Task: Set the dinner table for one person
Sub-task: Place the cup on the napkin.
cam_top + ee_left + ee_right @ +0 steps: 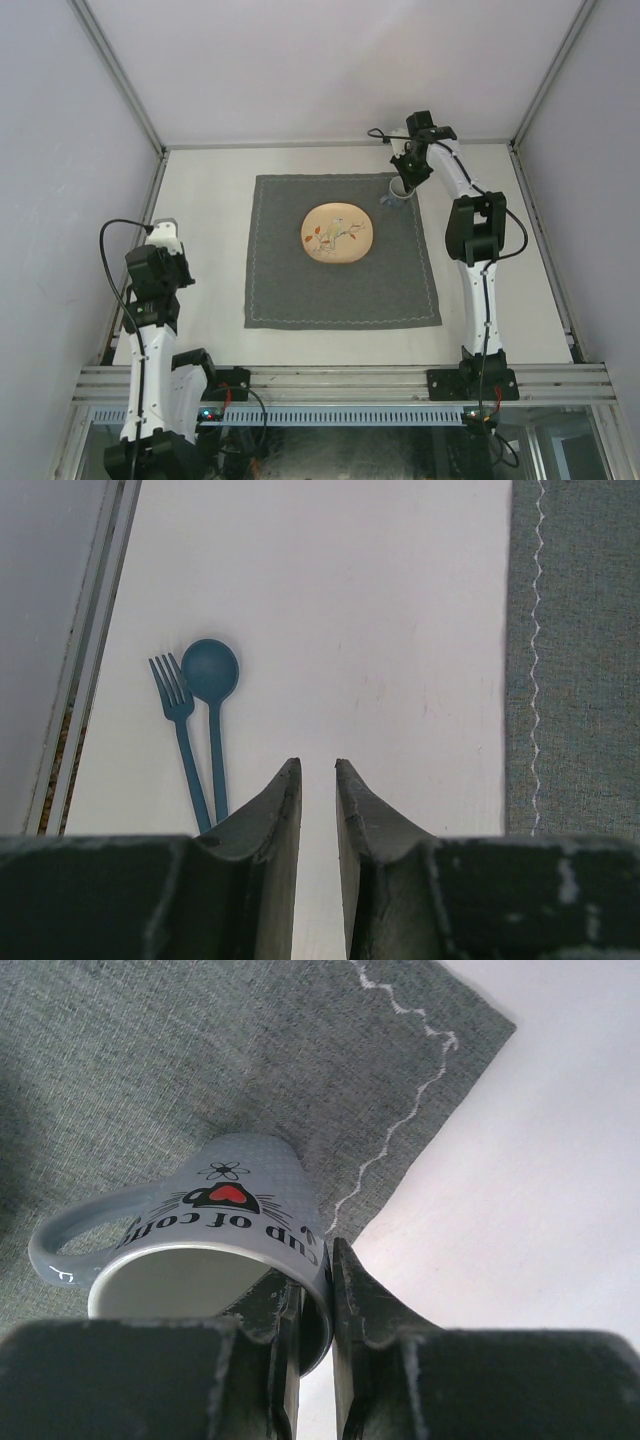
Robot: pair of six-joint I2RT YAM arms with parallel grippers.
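Observation:
The off-white dinner table [205,195] carries a dark grey stitched cloth [340,290] with a round patterned plate [338,232] at its centre. At the cloth's far right corner my right gripper [322,1250] is shut on the rim of a grey mug [220,1220] printed with a red heart; one finger is inside it and one outside. The mug [397,190] hangs tilted over that corner. By the table's left edge a blue fork [180,730] and a blue spoon [211,680] lie side by side. My left gripper [317,765] hovers just right of their handles, slightly open and empty.
A metal rail [90,650] runs along the left edge close to the fork. The cloth's stitched left border [537,660] lies right of the left gripper. Bare table [530,1210] shows beyond the cloth's corner under the mug. Enclosure walls surround the table.

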